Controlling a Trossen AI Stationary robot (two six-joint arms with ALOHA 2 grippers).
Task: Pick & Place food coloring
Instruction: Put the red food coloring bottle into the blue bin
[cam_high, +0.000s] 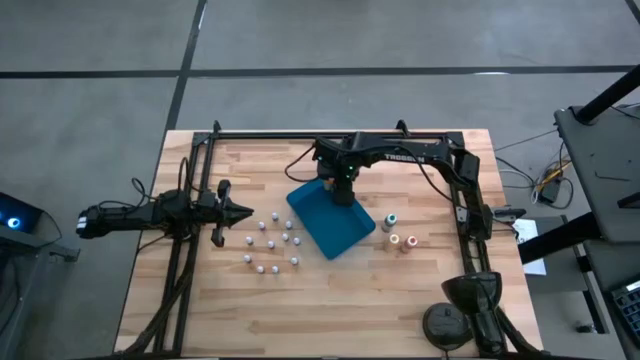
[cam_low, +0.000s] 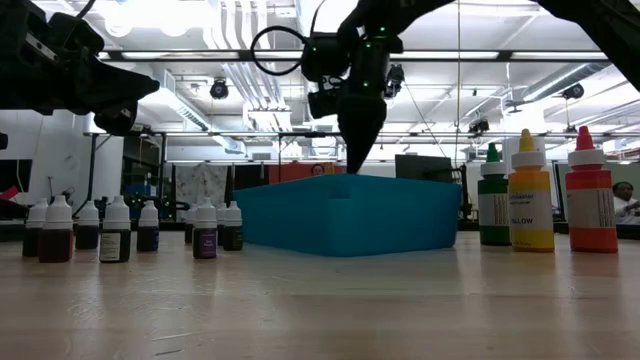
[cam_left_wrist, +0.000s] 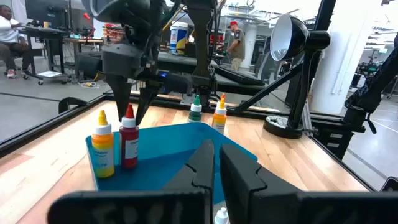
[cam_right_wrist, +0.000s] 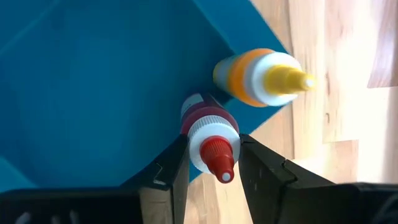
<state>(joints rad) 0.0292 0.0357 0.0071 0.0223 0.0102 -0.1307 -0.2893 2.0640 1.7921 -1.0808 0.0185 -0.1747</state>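
Food coloring bottle with red tip (cam_right_wrist: 210, 144), frame centre, stands in the blue tray (cam_right_wrist: 93, 93) between right gripper (cam_right_wrist: 211, 168) jaws clamped on it; release straight up, clear of the yellow-tipped bottle (cam_right_wrist: 261, 78).

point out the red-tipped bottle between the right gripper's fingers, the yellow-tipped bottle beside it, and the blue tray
red-tipped bottle (cam_right_wrist: 214, 144), right wrist view, on its white collar.
yellow-tipped bottle (cam_right_wrist: 252, 77), right wrist view, on its orange shoulder.
blue tray (cam_right_wrist: 99, 93), right wrist view, on its bare floor.
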